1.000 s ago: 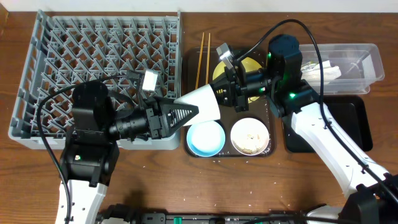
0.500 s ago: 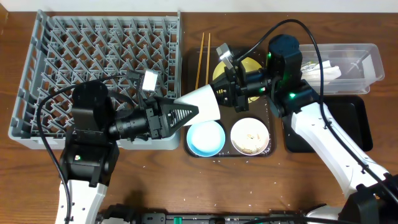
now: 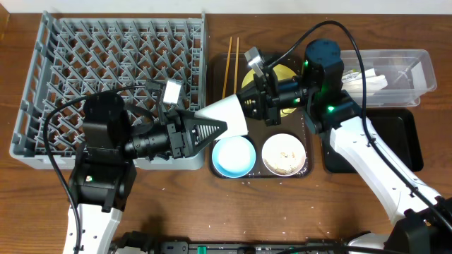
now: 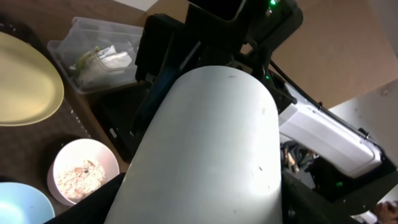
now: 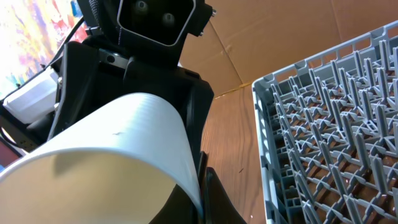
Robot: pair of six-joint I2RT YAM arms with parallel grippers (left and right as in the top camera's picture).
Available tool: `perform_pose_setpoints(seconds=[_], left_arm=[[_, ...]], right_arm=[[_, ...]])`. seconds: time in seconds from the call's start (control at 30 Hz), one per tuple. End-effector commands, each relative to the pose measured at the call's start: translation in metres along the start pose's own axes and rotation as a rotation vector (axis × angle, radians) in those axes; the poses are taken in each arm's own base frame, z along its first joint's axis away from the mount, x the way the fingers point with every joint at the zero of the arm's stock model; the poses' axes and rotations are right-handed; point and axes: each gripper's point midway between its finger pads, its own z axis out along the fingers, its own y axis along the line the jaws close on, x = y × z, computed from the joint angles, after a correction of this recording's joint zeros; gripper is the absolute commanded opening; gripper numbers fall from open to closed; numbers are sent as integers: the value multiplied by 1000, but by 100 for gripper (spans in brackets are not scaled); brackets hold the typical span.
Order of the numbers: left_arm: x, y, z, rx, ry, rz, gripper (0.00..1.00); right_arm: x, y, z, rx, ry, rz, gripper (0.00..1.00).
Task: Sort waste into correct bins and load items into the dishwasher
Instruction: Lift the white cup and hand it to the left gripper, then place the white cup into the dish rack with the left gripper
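Note:
The small white cup (image 3: 229, 116) hangs on its side above the gap between the grey dish rack (image 3: 113, 42) and the brown serving tray (image 3: 216, 70). My left gripper (image 3: 212, 129) is closing on the cup's body, with a finger on each side of the cup (image 4: 211, 143). My right gripper (image 3: 254, 106) is shut on the cup's rim (image 5: 112, 155), pinching the wall (image 5: 202, 186). On the tray lie the yellow plate (image 3: 286, 73), light blue bowl (image 3: 233, 156), white bowl of crumbs (image 3: 284, 154) and chopsticks (image 3: 227, 67).
The clear tub (image 3: 417, 63) at the back right holds the white napkin (image 3: 374, 79) and a green wrapper (image 4: 87, 59). The glossy black tray (image 3: 402, 141) lies in front of it. The rack's pegs (image 5: 336, 124) are bare.

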Motion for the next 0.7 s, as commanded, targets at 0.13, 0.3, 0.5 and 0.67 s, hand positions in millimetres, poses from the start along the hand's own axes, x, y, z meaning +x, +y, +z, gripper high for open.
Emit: perform_pose_setpoints(seconds=[0.13,0.3,0.5,0.67], left_arm=[[1,-10,1,27,16,43,60],[-3,29,-2,-169,-49,-12,57],[3,86,-27,-513,-133,-133,57],[-8,119,-105,-972,-289,-213,57]], right_arm=[[-9,1,8,43,-19,-21,29],[-22,-53,-35,313,-126,57,76],[23,-114,-94,674,-132,367,77],[99,-128,-115,941,89,527,75]])
